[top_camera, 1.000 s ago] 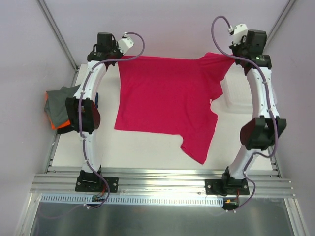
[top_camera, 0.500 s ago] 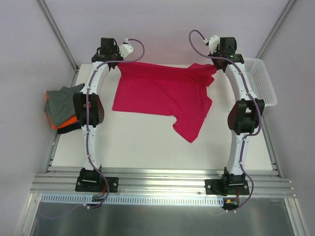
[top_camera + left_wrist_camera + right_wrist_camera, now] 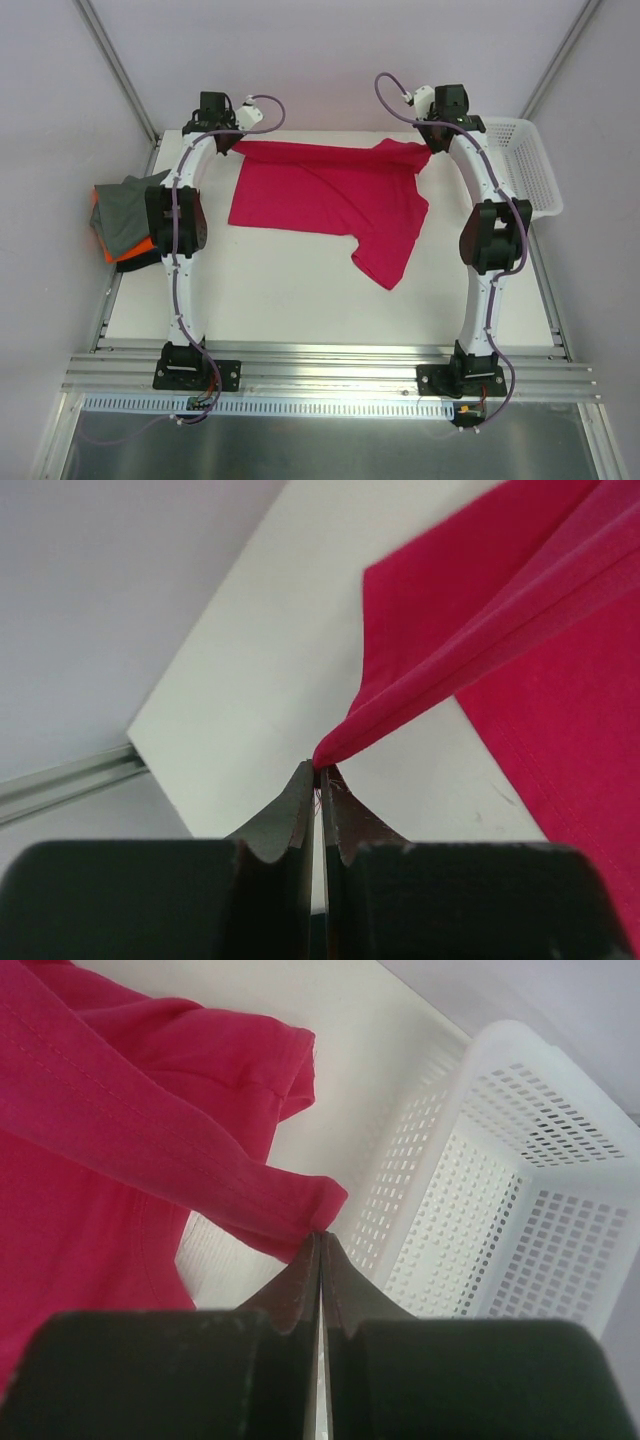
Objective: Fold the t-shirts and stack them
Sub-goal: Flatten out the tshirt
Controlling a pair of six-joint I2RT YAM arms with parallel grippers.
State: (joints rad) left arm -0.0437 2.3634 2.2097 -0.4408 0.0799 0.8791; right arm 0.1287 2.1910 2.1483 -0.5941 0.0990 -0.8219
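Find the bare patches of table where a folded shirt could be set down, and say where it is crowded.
Free: the wide strip of table between the pink shirt and the near rail. Crowded: the far edge, where the left pincer and right pincer pinch it; the left edge with the shirt pile; the basket corner.

white plastic mesh basket upright at far right corner of white table, partly over the right edge; perforated walls and floor clear in right wrist view; ribbed aluminium rails along near table edge, shiny metal sheet below them, slanted frame posts at back, pale grey walls
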